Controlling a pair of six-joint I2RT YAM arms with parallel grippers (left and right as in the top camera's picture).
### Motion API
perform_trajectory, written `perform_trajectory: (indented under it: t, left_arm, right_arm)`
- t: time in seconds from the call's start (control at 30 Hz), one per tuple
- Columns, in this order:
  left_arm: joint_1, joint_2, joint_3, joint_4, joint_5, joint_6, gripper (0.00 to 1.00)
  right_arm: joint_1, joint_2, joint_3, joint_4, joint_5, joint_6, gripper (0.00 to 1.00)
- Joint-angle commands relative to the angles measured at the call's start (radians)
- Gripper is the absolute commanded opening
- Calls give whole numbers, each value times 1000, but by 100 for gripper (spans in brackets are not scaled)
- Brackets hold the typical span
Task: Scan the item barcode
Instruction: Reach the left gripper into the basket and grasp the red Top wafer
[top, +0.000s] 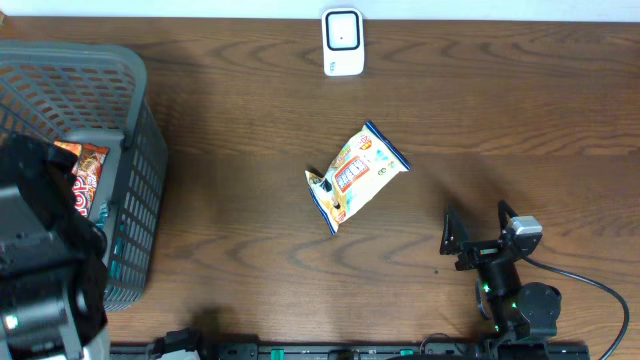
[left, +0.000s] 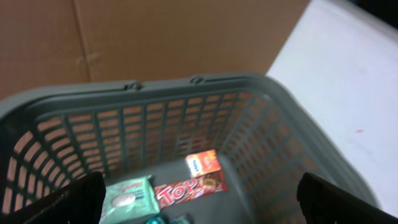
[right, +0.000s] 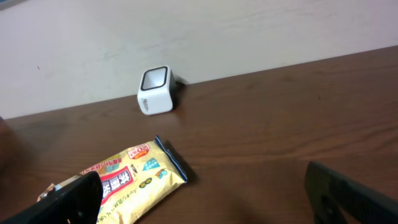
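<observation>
**Overhead.** Your task item, the snack packet (top: 357, 176), lies flat near the middle of the table (top: 230, 230), well apart from everything else. Its long axis runs diagonally, from near-left to far-right. The scanner (top: 342, 42) stands at the far edge, almost straight beyond the packet. The right gripper (top: 478, 226) sits near your edge with its jaws spread wide and nothing between them. The packet lies ahead of it and to its left. The left arm (top: 40, 260) hangs over the grey basket (top: 140, 120) at the far left, so I judge the right arm the nearer one for the pick. You would likely reach forward-left and turn the wrist so the jaws close across the packet's short side.

**Left wrist.** The left gripper (left: 199, 200) is spread wide and empty, looking down into the basket. On the basket floor you can see a red "Top" bar (left: 189, 188), a small orange pack (left: 203, 163) just beyond it, and a pale green pack (left: 127, 195) just beside the bar. None of them is gripped.

**Right wrist.** The snack packet lies low and to the left, its nearer end beside one fingertip, not between the jaws. The scanner stands beyond it at the table's far edge, its dark window turned toward this side. No barcode shows on the upturned face, so you cannot tell yet which side must face the scanner.
</observation>
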Motion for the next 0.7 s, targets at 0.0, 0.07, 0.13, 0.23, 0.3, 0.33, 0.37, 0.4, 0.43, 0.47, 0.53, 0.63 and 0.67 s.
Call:
perform_trajectory:
  t: [0.0, 0.07, 0.13, 0.23, 0.3, 0.33, 0.37, 0.4, 0.43, 0.47, 0.53, 0.63, 0.67]
  left_arm:
    - [55, 51, 4, -22, 76, -41, 98]
    - [80, 88, 4, -36, 109, -41, 98]
    - [105, 133, 4, -52, 146, -41, 98]
    - [144, 209, 4, -74, 219, -41, 98]
    - [169, 262, 4, -83, 268, -42, 98]
    - [180, 288, 4, -85, 289, -41, 98]
    - [189, 309, 4, -88, 302, -42, 98]
    - [200, 333, 4, -91, 317, -42, 98]
    - [209, 356, 4, -94, 321, -45, 98]
    - [220, 381, 4, -96, 325, -45, 98]
    - [235, 417, 4, -97, 341, -44, 98]
    - [259, 481, 4, -100, 368, -44, 98]
    - [266, 504, 4, -100, 382, -44, 98]
  right_arm:
    - [11, -4, -2, -3, 4, 5, 99]
    - [11, -4, -2, -3, 4, 5, 99]
    - [11, -4, -2, -3, 4, 5, 99]
    - [11, -4, -2, -3, 4, 4, 99]
    - [11, -4, -2, -3, 4, 5, 99]
    - [11, -4, -2, -3, 5, 5, 99]
    - [11, -4, -2, -3, 4, 5, 99]
    - [11, -4, -2, -3, 4, 4, 99]
    - [11, -4, -2, -3, 4, 5, 99]
    - [11, -4, -2, -3, 4, 5, 99]
    - [11, -4, -2, -3, 4, 4, 99]
    - [11, -4, -2, -3, 4, 5, 99]
    - [11, -4, -2, -3, 4, 5, 99]
